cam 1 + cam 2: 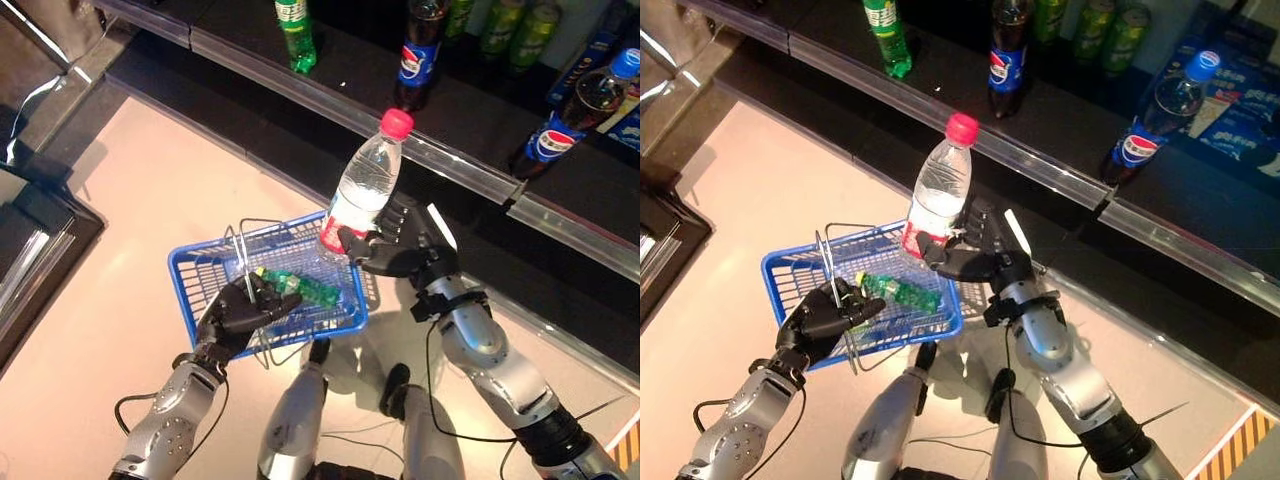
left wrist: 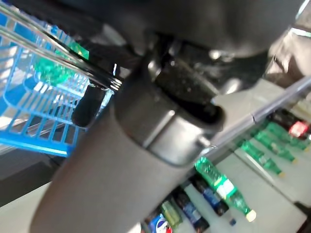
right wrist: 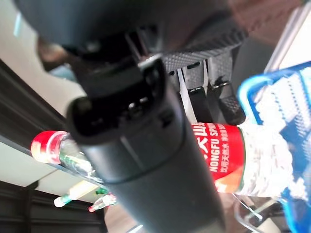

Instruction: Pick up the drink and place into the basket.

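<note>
At about eight o'clock in the head views, the left hand (image 1: 243, 312) has its fingers curled round the thin wire handle (image 1: 240, 262) of the blue plastic-mesh basket (image 1: 205, 262), holding it off the pale floor (image 1: 130, 200). A small green bottle (image 1: 298, 286) lies on its side inside the basket. At the basket's three o'clock corner, the right hand (image 1: 398, 250) is clamped on the clear plastic water bottle with a red label and pink-red cap (image 1: 362, 183), fingers and thumb wrapped round its lower part. That bottle is tilted, cap towards one o'clock, its base just above the basket's rim. Along twelve to two o'clock, dark shelves (image 1: 450, 130) carry green soda bottles (image 1: 296, 35) and dark cola bottles (image 1: 420, 55).
</note>
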Robot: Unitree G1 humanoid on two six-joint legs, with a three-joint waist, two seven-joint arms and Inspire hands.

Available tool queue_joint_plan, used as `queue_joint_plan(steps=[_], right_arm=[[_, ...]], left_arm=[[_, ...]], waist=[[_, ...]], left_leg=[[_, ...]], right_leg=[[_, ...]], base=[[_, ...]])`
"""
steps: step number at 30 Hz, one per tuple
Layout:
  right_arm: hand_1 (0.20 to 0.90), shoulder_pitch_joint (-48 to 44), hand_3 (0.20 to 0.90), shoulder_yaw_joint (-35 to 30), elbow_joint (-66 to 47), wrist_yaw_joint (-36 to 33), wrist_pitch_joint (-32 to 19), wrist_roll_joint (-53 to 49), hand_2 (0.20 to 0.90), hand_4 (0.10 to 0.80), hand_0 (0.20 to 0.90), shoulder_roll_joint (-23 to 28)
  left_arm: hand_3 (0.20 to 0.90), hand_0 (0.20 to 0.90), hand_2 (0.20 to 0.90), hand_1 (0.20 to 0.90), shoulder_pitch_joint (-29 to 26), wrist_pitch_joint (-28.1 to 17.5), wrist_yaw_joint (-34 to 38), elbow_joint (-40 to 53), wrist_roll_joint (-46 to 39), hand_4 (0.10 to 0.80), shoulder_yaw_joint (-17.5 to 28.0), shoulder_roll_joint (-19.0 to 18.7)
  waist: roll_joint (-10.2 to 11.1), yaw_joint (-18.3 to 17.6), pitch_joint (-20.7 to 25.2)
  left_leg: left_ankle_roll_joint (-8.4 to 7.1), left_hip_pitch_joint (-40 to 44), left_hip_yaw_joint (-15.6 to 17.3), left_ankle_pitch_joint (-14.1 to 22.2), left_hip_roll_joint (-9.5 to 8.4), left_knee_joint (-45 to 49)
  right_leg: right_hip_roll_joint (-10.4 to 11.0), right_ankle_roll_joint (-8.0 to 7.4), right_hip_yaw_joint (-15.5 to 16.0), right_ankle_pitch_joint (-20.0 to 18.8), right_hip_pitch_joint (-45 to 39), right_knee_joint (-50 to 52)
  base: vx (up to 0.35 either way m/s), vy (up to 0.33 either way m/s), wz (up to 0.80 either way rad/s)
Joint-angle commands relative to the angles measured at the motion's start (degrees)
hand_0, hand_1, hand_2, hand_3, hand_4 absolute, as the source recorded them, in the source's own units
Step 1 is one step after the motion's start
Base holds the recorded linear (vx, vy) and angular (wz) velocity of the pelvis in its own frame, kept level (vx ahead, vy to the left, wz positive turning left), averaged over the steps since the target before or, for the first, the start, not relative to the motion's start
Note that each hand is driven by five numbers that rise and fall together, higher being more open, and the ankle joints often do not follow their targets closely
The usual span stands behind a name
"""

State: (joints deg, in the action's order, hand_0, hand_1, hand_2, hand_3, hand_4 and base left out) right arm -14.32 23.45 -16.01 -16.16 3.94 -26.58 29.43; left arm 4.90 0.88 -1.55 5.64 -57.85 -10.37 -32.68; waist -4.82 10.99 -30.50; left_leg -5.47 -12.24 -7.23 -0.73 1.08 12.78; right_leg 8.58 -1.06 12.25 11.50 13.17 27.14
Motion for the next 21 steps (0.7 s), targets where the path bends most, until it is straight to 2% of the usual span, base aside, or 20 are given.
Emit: queue_joint_plan(steps=[1,11,17,21], right_arm=[[0.300,-10.0,0.200,1.7,-5.2,-0.3,-7.0,0.5,0.300,0.100,0.300,-3.4],[0.300,-10.7,0.200,4.1,-0.4,-3.1,-5.0,3.9,0.300,0.100,0.300,-4.6],[0.300,-9.4,0.200,6.9,8.9,-5.9,-4.7,4.9,0.300,0.100,0.300,-7.2],[0.300,-9.0,0.200,8.5,13.2,-6.5,-4.4,6.9,0.300,0.100,0.300,-8.5]], left_arm=[[0.200,0.300,0.300,0.300,-9.4,-11.8,-12.6,22.7,-1.2,0.100,5.7,-2.0],[0.200,0.300,0.300,0.300,-10.7,-12.1,-18.1,24.3,0.1,0.100,6.8,-4.4],[0.200,0.300,0.300,0.300,-11.8,-12.4,-22.8,25.4,-0.3,0.100,7.8,-5.7],[0.200,0.300,0.300,0.300,-12.5,-10.8,-25.7,26.1,-1.6,0.100,7.7,-6.3]], waist=[[1.3,-1.1,8.9],[1.1,0.8,9.5],[1.1,2.9,10.3],[1.0,3.7,10.2]], left_leg=[[3.94,-0.2,0.8,-0.9,-2.12,3.1],[3.86,-0.5,-0.7,-1.0,-2.83,3.1],[3.72,-0.6,-1.9,-0.8,-3.37,2.9],[3.68,-1.1,-2.6,-0.8,-3.63,3.3]], right_leg=[[0.1,0.31,-0.9,-5.5,-7.4,-8.5],[0.8,0.09,0.4,-5.5,-8.1,-9.1],[1.5,-0.18,2.1,-5.6,-9.1,-10.1],[1.7,-0.28,2.6,-5.7,-9.1,-10.0]], base=[[0.016,0.016,0.10],[0.017,0.010,0.07],[0.018,-0.003,0.12],[-0.006,-0.012,0.10]])
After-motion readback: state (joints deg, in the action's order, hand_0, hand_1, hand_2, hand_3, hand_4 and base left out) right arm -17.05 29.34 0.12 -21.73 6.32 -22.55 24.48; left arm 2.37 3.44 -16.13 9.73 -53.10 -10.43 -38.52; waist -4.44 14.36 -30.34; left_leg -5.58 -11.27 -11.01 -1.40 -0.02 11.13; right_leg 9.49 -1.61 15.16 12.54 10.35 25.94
